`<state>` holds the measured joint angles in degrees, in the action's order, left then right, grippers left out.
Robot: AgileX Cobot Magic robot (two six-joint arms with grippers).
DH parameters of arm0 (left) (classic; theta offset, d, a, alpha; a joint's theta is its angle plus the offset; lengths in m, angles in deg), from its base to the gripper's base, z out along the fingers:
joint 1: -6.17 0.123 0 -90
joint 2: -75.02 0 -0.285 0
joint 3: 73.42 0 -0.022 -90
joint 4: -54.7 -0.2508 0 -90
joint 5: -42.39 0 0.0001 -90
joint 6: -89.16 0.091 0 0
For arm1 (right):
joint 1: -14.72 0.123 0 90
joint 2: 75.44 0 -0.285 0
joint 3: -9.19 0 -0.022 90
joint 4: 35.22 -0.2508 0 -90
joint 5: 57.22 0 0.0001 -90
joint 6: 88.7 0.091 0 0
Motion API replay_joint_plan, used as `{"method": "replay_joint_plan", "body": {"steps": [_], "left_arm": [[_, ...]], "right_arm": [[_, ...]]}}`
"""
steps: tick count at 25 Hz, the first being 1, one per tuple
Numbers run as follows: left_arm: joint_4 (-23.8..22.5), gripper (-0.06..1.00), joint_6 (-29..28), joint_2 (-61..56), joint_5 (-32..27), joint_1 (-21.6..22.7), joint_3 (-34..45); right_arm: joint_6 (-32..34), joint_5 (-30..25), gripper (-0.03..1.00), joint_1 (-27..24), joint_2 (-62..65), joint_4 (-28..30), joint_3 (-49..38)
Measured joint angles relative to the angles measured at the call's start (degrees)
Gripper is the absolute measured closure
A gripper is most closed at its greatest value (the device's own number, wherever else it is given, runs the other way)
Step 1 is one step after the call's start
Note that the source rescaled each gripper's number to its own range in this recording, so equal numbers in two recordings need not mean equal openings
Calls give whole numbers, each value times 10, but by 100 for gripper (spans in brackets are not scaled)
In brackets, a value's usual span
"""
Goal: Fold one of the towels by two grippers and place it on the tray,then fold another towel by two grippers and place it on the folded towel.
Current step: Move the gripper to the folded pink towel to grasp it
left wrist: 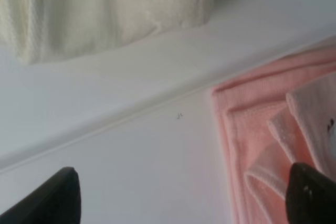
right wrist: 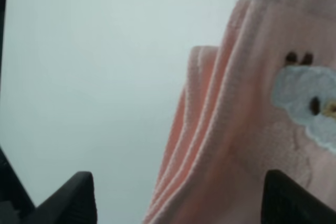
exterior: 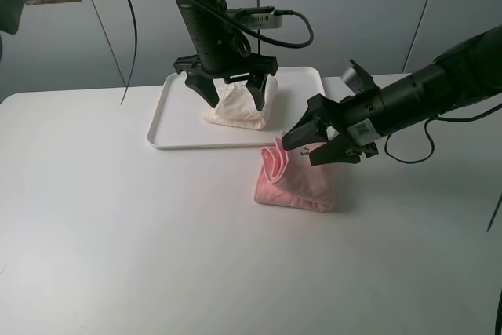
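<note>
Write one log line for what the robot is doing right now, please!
cream towel: folded, on tray | pink towel: folded, on table | left gripper: open over cream towel | right gripper: open at pink towel

A plain white table fills the foreground, with a pale grey wall behind it

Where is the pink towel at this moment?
In the exterior high view, the pink towel lies folded on the white table, right of centre, just in front of the tray, under the right gripper.
</note>
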<state>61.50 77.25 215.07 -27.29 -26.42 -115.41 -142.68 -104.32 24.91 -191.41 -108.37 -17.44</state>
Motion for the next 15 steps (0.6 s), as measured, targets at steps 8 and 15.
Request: {"method": "replay_joint_plan", "body": {"steps": [8, 15], "left_arm": [[0, -5, 3, 0, 0, 0, 0], [8, -6, 6, 0, 0, 0, 0]], "right_arm": [[184, 96, 21, 0, 25, 193, 0], [239, 136, 15, 0, 25, 229, 0]]}}
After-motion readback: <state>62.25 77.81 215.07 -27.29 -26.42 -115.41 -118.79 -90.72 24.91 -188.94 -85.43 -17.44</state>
